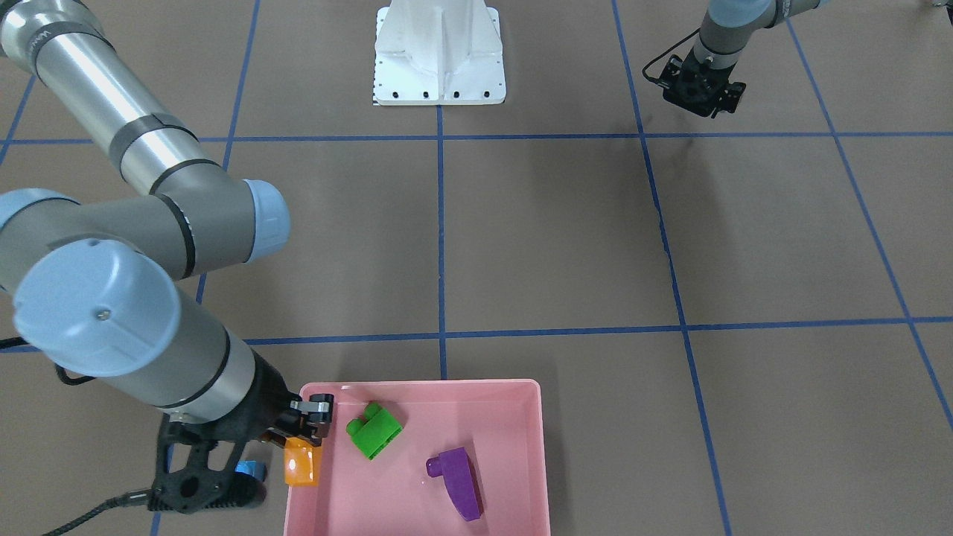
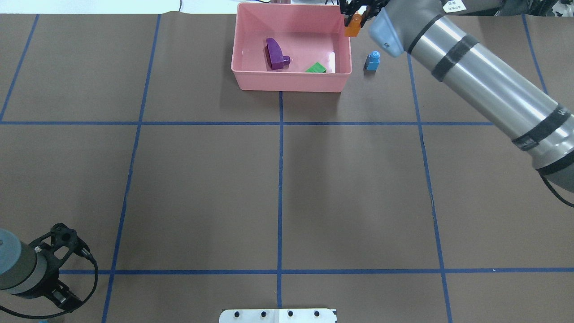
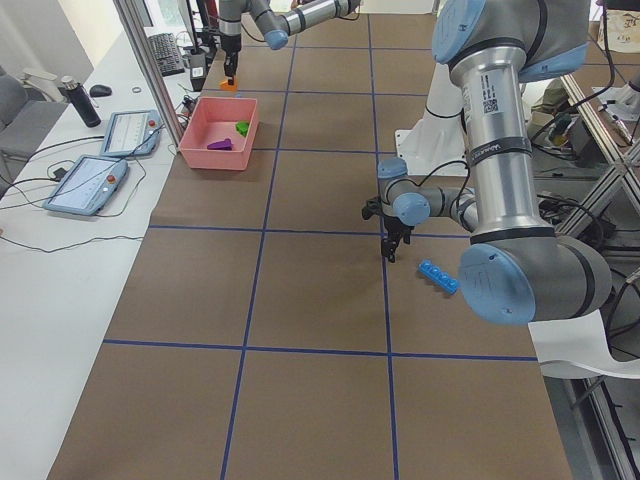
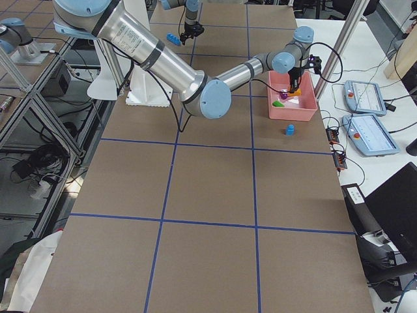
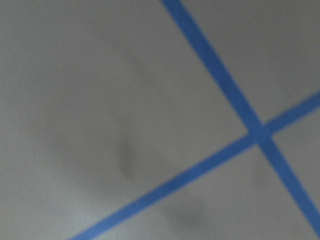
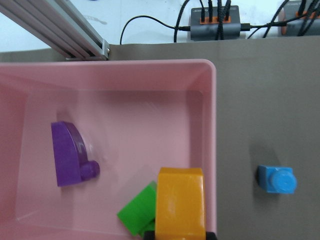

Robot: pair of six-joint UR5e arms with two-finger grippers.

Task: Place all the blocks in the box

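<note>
A: Right gripper [image 1: 307,426] status?

B: Fingers clamped on the orange block [image 1: 302,461]. The gap is only as wide as the block, which hangs below the fingers.

A: Where is it relative to the box [image 2: 287,85]?

B: In the overhead view it's at the box's 2 o'clock, over the right-hand wall. The wrist camera shows the block straddling the rim, part over the inside and part over the wall. Can't tell if it touches.

A: What's in the box?

B: Two blocks, well apart. The purple block [image 2: 276,54] lies on the floor at 8 o'clock from centre. The green block [image 2: 316,68] is at 5 o'clock, close to the near wall.

A: And outside it?

B: The small blue block [image 2: 372,61] stands stud-up on the table [image 2: 278,188], near the box at its 3 o'clock. The long blue block [image 3: 438,276] lies at the robot's end of the table. In the left side view it's at 4 o'clock from the left gripper [image 3: 389,245].

A: Left gripper state?

B: It's low over the table at the overhead's 7 o'clock, holding nothing visible. Its wrist camera is blurred and shows only table and blue tape [image 5: 215,75], but the fingers are wide open.
</note>
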